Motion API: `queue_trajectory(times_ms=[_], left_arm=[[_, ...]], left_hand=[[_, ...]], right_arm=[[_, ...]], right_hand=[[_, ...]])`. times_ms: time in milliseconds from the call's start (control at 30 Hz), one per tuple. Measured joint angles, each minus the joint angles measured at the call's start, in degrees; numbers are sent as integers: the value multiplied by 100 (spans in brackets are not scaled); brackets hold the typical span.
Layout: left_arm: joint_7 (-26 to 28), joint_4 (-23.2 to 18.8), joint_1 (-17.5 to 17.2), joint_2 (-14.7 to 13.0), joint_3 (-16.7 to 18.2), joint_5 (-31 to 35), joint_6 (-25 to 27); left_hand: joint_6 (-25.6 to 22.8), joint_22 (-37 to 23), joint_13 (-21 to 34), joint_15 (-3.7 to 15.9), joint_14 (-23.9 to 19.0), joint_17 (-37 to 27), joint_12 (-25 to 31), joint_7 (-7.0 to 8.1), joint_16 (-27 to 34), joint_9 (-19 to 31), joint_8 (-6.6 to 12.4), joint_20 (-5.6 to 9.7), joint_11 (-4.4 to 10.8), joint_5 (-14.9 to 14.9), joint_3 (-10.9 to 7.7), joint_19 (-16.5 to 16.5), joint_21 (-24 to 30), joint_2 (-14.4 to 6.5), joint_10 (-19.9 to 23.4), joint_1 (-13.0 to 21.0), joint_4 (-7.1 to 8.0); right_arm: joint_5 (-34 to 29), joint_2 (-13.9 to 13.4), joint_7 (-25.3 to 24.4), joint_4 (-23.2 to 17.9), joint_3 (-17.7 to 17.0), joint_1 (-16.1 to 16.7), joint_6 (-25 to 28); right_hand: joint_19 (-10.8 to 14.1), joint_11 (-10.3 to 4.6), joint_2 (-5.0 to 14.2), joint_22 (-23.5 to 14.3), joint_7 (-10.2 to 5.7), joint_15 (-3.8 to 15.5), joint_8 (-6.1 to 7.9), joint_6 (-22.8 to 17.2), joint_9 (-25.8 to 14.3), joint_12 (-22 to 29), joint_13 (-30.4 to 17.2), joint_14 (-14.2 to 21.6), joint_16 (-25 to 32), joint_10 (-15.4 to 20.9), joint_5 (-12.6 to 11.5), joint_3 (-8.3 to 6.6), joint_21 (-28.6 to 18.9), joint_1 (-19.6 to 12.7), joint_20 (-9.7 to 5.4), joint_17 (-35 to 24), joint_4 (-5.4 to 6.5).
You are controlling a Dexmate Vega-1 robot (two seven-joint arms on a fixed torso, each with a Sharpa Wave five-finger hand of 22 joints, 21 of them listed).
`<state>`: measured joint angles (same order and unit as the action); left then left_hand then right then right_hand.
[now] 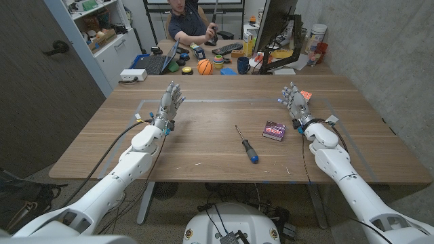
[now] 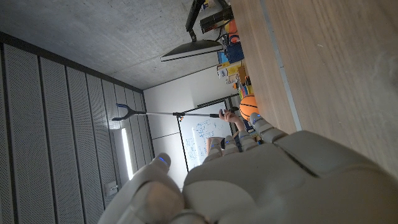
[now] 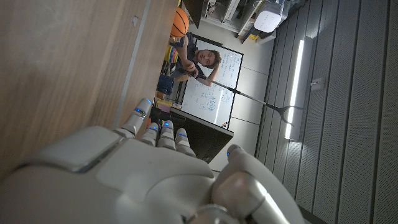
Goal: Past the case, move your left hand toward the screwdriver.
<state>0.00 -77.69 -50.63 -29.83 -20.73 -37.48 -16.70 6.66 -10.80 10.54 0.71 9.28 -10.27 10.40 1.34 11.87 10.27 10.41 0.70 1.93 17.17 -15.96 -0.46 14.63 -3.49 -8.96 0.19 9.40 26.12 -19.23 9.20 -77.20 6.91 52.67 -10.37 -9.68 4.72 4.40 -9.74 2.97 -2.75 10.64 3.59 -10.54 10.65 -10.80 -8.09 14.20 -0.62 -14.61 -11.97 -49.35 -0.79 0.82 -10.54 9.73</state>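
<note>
My left hand stands up off the table at abt 10 o'clock from table centre, fingers spread wide and pointing away from me, nothing in it. Same from the left wrist view: palm side of the hand, fingers apart, no object. My right hand mirrors it at abt 2 o'clock, also spread wide and holding nothing; the right wrist view shows its palm side the same way.

The screwdriver lies flat nr table centre, slightly toward 4 o'clock, thin shaft pointing to 11, blue handle toward 5, nearer me. The case, small, dark w/ pink print, sits just beside it at abt 2 o'clock from the handle, apart from it, not touching.

Step in hand, as I judge it: reach not begun, left hand is well apart from the tool. To do it well I'd sweep the hand toward 4 o'clock, keep it raised so fingers don't drag the wood, and come in on the shaft side. The case sits beyond the tool from my left, so overshoot is the risk: stop short over the handle, don't knock the case. Keep fingers apart on approach, ready for the handle.

A person sits at the far desk holding a long pole; no concern to my path.
</note>
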Motion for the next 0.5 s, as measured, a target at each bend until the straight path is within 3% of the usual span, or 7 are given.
queue_trajectory(times_ms=[500], left_arm=[[14, -4, -4, 1, 11, -8, -3]], left_hand=[[9, 1, -15, 0, 0, 1, -4, 53, 23, -1, 23, -42, 0, 0, 39, 43, -23, 0, 0, 0, 12]], right_arm=[[-173, 164, 135, 24, -172, 4, 47]], right_hand=[[0, -1, 0, 1, 0, 0, 0, 0, 1, 0, 1, 0, 0, 0, 0, 0, 22, 0, 0, 1, 0]])
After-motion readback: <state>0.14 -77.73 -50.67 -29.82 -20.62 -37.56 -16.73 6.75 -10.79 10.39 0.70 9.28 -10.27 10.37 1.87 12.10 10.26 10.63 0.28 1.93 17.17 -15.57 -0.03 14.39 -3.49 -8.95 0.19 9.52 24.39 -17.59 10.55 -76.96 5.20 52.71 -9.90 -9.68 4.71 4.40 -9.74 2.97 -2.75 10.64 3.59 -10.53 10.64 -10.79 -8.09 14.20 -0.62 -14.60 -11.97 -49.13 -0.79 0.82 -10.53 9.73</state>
